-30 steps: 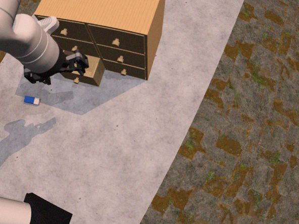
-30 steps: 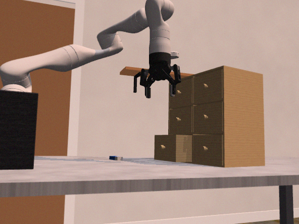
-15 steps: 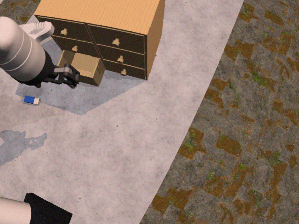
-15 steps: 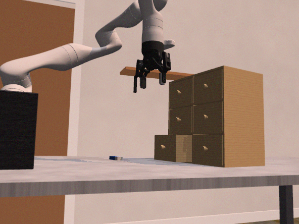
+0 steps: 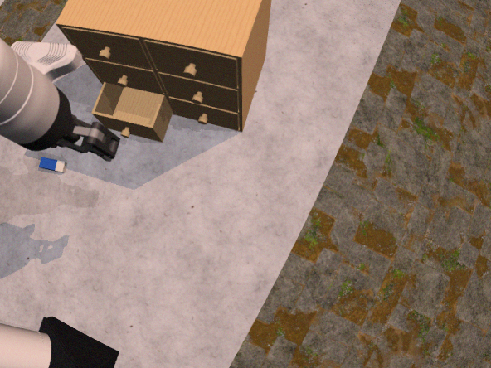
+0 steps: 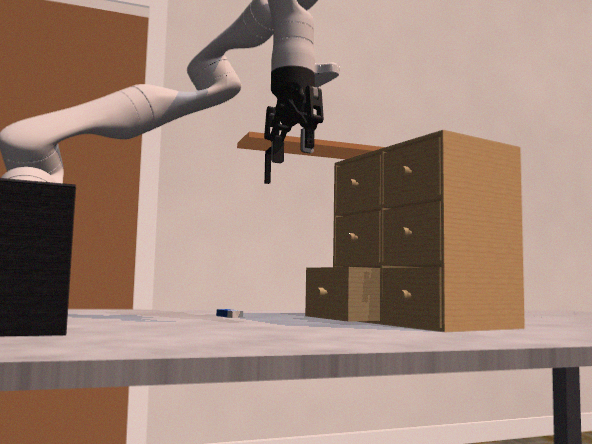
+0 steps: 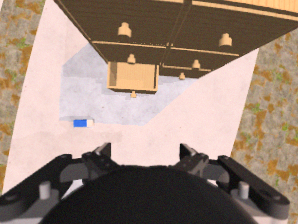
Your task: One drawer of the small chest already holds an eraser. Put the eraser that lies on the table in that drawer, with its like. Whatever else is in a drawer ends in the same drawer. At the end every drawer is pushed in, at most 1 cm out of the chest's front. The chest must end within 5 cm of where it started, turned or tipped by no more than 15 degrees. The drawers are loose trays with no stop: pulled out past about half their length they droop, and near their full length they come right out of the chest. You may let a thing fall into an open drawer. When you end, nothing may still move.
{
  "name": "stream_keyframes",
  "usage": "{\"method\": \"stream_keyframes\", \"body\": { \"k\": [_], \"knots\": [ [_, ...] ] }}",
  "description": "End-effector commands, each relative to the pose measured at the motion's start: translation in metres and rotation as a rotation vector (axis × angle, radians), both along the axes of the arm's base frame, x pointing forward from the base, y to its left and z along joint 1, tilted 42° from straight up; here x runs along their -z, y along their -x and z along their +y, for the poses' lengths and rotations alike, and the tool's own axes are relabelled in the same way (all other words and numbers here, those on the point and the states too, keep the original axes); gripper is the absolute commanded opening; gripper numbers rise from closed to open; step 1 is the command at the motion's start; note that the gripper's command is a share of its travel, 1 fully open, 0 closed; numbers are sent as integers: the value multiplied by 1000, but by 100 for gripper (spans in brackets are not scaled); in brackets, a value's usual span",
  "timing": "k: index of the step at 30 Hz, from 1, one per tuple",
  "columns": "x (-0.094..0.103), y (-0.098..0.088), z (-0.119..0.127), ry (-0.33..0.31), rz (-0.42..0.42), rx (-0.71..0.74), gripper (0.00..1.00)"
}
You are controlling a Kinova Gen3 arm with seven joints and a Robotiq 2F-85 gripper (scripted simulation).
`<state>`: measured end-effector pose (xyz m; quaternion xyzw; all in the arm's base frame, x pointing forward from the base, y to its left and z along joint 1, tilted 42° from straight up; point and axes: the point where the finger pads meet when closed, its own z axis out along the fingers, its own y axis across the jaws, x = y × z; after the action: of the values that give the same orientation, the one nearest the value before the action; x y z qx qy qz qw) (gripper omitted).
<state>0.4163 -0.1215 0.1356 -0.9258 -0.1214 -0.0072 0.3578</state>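
The blue and white eraser (image 5: 52, 165) (image 6: 229, 313) (image 7: 83, 123) lies flat on the table, left of the chest's front. The wooden chest (image 5: 174, 21) (image 6: 480, 230) (image 7: 165, 25) has six dark drawers in two columns. Its bottom left drawer (image 5: 141, 128) (image 6: 325, 292) (image 7: 133, 90) is pulled out part way, and the part of its inside that shows is bare wood. The other drawers are shut, so their contents are hidden. My gripper (image 6: 289, 162) (image 7: 145, 150) is open and empty. It hangs high above the table, between the eraser and the open drawer, pointing down.
The black robot base block (image 5: 79, 348) (image 6: 32, 255) stands at the table's left end. A wooden shelf (image 6: 345, 147) sits on the wall behind the gripper. The table's edge (image 5: 315, 199) runs diagonally to the right of the chest, with stone floor beyond.
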Motion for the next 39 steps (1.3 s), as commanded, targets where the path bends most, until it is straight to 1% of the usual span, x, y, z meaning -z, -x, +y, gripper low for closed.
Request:
{"method": "stream_keyframes", "body": {
  "k": [1, 8, 33, 36, 39],
  "knots": [
    [-4, 5, -3, 0, 23, 21, 100],
    [-5, 7, -5, 2, 36, 33, 100],
    [-5, 8, -5, 1, 37, 34, 100],
    [-5, 12, -3, 0, 39, 36, 100],
    [-3, 22, 0, 0, 39, 36, 100]
  ]
}}
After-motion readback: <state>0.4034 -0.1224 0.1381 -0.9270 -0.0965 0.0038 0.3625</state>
